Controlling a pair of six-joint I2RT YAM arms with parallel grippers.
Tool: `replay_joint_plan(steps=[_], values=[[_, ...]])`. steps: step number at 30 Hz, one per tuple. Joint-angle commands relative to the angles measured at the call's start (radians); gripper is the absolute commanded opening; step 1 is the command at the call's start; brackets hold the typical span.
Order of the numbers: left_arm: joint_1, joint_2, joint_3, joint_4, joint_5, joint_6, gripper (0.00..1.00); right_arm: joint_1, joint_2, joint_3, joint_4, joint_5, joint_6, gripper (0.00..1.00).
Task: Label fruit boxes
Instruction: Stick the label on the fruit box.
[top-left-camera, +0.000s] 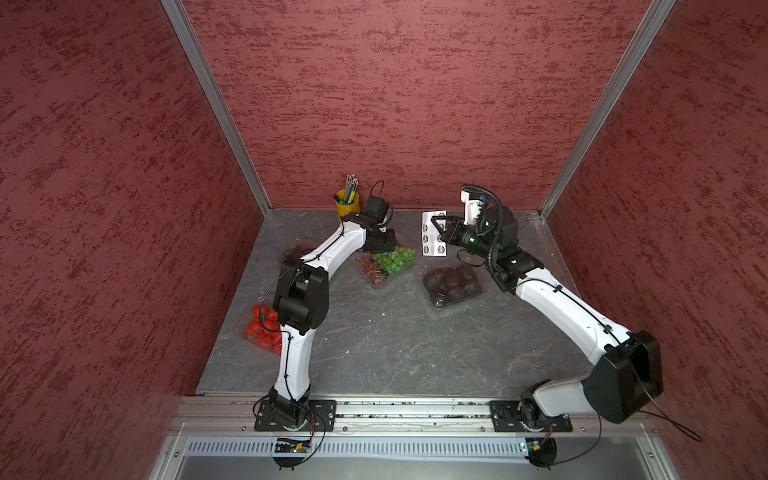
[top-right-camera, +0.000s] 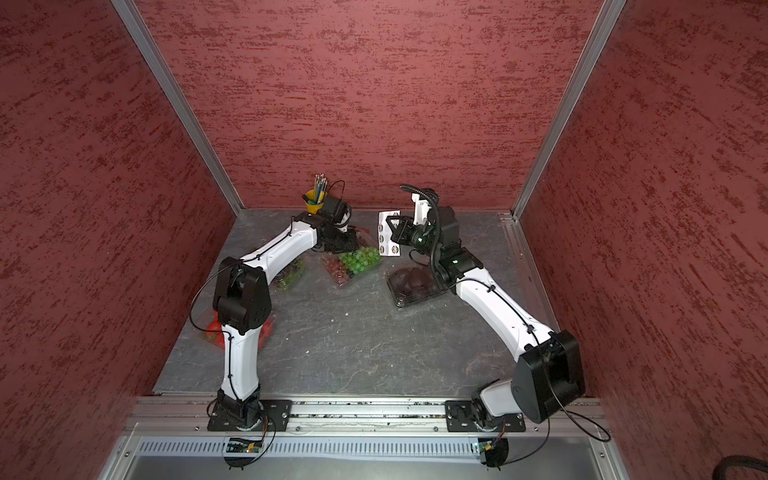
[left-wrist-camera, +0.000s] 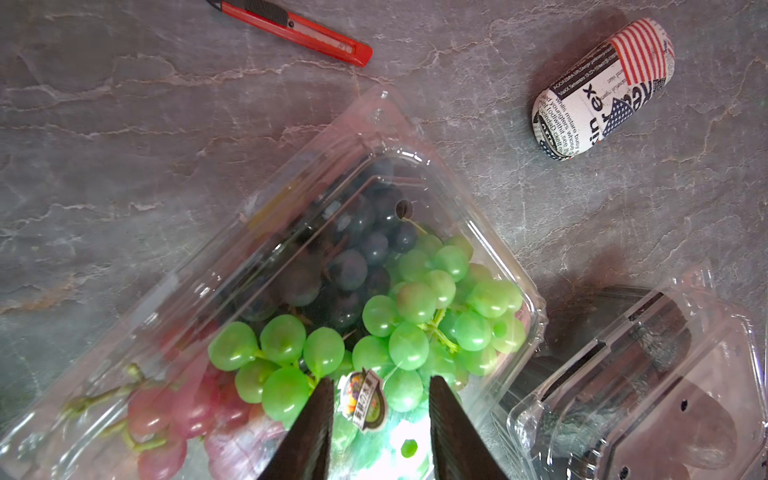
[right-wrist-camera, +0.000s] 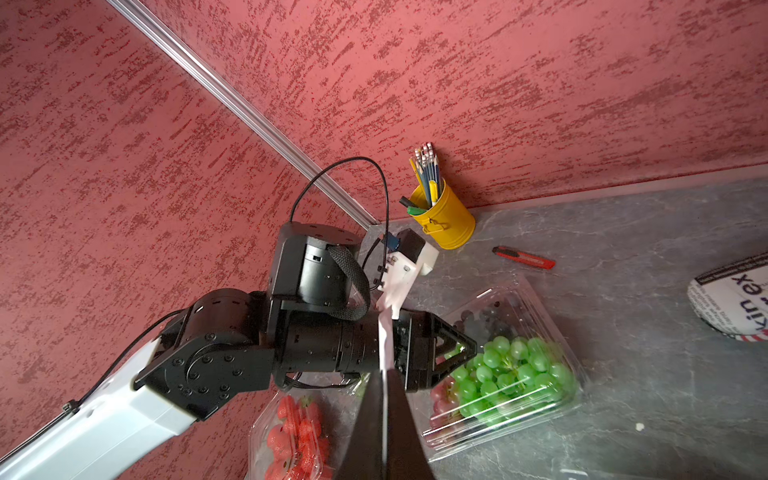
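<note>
Grapes (left-wrist-camera: 415, 303), green and red, fill the clear punnet (top-left-camera: 388, 266) at the centre of both top views, directly beneath the left gripper (left-wrist-camera: 381, 380), whose fingers (left-wrist-camera: 311, 432) stand apart on either side of a round sticker (left-wrist-camera: 362, 401) on the lid. Just right of it, the right gripper (right-wrist-camera: 383, 382) pinches the white sticker sheet (top-left-camera: 430, 247).

The grape punnet (left-wrist-camera: 374, 291) is glossy clear plastic, the tabletop (left-wrist-camera: 124, 145) matt veined stone, the walls (right-wrist-camera: 498, 83) rough-textured.
</note>
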Motion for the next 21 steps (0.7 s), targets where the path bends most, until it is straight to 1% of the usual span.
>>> replay_joint_plan(steps=[1,6,13,21], values=[[-0.011,-0.028,0.007,-0.011,-0.005,0.010,0.37,-0.006,-0.012,-0.005,0.040,-0.011,0.015,0.00],[-0.014,-0.012,0.006,0.002,0.024,0.010,0.30,-0.005,-0.012,-0.005,0.040,-0.012,0.016,0.00],[-0.014,0.012,0.003,-0.008,0.025,0.008,0.28,-0.006,-0.014,-0.008,0.040,-0.012,0.017,0.00],[-0.015,0.023,-0.019,-0.006,0.042,-0.009,0.28,-0.006,-0.012,-0.008,0.043,-0.011,0.016,0.00]])
